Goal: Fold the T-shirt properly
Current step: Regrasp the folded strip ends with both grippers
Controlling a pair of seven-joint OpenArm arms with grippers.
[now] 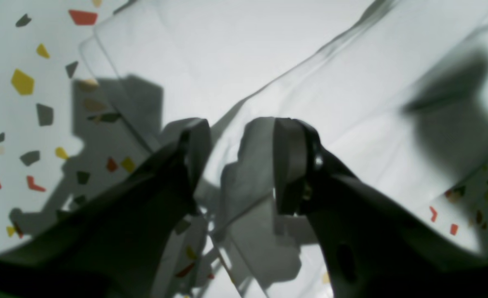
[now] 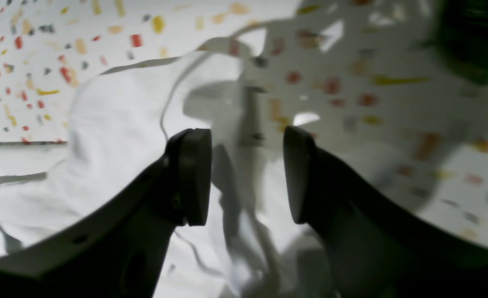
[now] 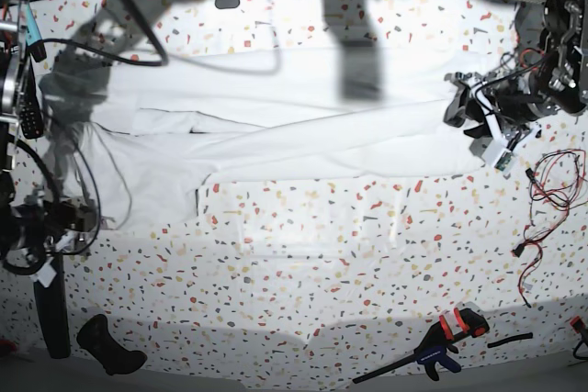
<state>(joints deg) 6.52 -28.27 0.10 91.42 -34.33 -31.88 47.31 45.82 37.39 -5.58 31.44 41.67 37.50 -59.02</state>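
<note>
Both your grippers stand with jaws apart, gripping nothing: the left gripper point(image 1: 235, 165) over the T-shirt's point(image 3: 276, 126) right end, the right gripper point(image 2: 247, 176) over its left. The shirt lies folded lengthwise across the far table point(image 3: 303, 263).

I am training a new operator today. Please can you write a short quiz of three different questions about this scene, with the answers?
1. True or false: the left gripper is clamped on the T-shirt.
2. Multiple choice: where does the T-shirt lie on the speckled table in the base view? A) upper half B) lower half C) hanging off the front edge
3. Fill in: near the table's front edge lies a bar ____ with red and blue parts.

Key
1. False: its jaws stand apart above the cloth.
2. A
3. clamp
</note>
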